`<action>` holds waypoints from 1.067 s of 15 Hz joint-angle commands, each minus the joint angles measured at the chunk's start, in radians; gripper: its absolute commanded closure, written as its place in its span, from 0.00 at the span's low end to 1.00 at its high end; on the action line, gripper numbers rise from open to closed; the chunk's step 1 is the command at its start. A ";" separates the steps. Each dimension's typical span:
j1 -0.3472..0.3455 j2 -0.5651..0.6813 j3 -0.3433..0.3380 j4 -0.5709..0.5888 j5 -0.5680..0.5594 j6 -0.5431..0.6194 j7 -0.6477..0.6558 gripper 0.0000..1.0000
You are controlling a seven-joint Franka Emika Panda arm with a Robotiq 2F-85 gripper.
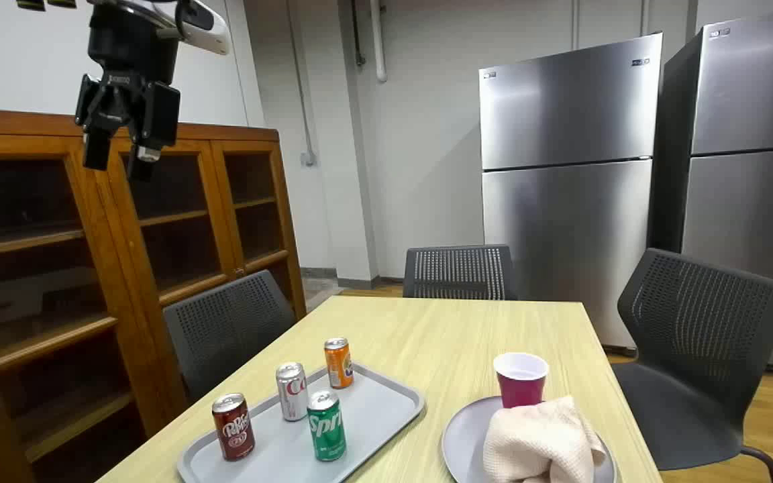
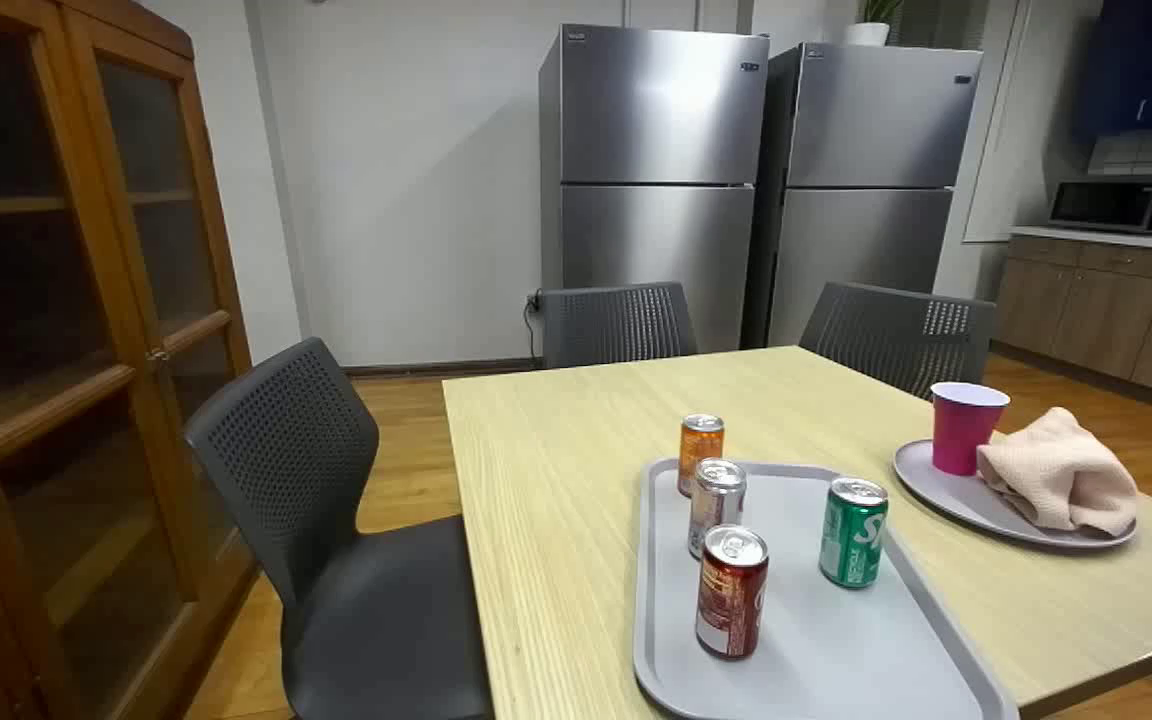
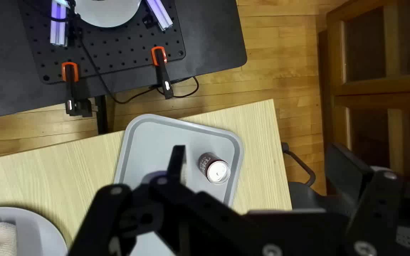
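Black, released and grasping nothing, my gripper (image 1: 118, 154) hangs with its jaws spread, well apart from the table (image 1: 440, 335). Toward its five o'clock, as seen in an exterior view, the Dr Pepper can (image 1: 233, 428) stands upright on the grey serving tray (image 1: 383, 409). I judge its wall thin, smooth aluminium: stiff and hefty if full, easily dented if drained, slick when damp; which it is, I cannot tell. I'd take it by the straight mid-wall, below the tapered shoulder, jaws on opposite sides, squeezing gently. The same hold should suit its neighbours: the Diet Coke can (image 1: 292, 392) at its two o'clock, the Sprite can (image 1: 327, 426) at three, and the orange soda can (image 1: 338, 363) beyond at two. Farther right, the magenta cup (image 1: 519, 389) would be light and crushable, best pinched low; toward its five o'clock, a pale waffle-weave cloth (image 1: 541, 436) lies rumpled on the same grey plate (image 1: 461, 439), probably soft enough to pinch at any fold.
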 commanded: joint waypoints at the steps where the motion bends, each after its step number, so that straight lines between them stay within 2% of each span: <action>1: -0.026 0.002 0.018 0.003 0.008 -0.006 -0.012 0.00; 6: -0.036 0.003 0.028 -0.015 -0.001 0.038 -0.005 0.00; 16: -0.062 0.046 0.019 -0.095 -0.068 0.305 -0.015 0.00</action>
